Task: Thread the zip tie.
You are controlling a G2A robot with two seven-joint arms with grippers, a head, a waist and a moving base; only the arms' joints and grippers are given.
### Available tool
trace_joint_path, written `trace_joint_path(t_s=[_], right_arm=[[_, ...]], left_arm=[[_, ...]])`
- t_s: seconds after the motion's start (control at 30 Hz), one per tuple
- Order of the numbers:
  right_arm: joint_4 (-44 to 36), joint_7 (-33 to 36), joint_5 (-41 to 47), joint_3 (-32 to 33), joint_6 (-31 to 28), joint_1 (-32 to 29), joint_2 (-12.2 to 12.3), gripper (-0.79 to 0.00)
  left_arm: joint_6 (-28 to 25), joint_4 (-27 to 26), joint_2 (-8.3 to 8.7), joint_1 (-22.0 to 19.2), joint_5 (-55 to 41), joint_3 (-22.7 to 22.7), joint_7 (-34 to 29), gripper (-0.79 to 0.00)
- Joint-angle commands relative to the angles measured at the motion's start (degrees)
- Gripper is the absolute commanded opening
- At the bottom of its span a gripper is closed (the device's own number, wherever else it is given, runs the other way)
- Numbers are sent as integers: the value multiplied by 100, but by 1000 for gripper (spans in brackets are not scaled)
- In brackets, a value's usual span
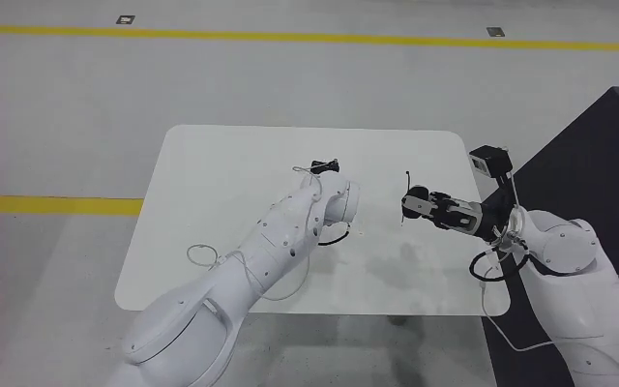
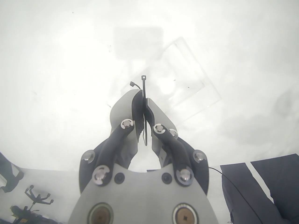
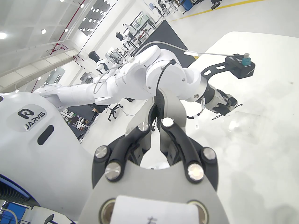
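Note:
My left gripper is shut on a thin black zip tie, whose square head sticks out past the fingertips while the tail runs back between the pads. The right wrist view shows this left gripper low over the white table, with the zip tie crossing its tip. My right gripper hovers to the right of the left arm's wrist, pointing at it. It is shut on a second thin black strip that stands across its tip. Its pads are pressed together.
A clear flat plate lies on the table under the left gripper, also seen as a clear plate beside it. A dark partition borders the table's right side. Bare tabletop lies at the left and along the far edge.

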Motion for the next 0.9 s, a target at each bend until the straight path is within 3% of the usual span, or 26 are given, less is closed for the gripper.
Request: trace_joint_path(t_s=[0.0, 0.3, 0.33, 0.4, 0.53, 0.87], right_arm=[[0, 0, 0, 0, 0, 0, 0, -785], [0, 0, 0, 0, 0, 0, 0, -785], [0, 0, 0, 0, 0, 0, 0, -785], [0, 0, 0, 0, 0, 0, 0, -785], [0, 0, 0, 0, 0, 0, 0, -785], [0, 0, 0, 0, 0, 0, 0, -785]], left_arm=[[46, -104, 29, 51, 110, -59, 45, -785], [20, -377, 88, 285, 409, -290, 19, -785], [8, -377, 87, 299, 441, -311, 8, -770], [14, -371, 85, 318, 512, -362, 14, -665], [31, -419, 77, 375, 615, -476, 31, -570], [148, -812, 91, 547, 962, -836, 147, -628]])
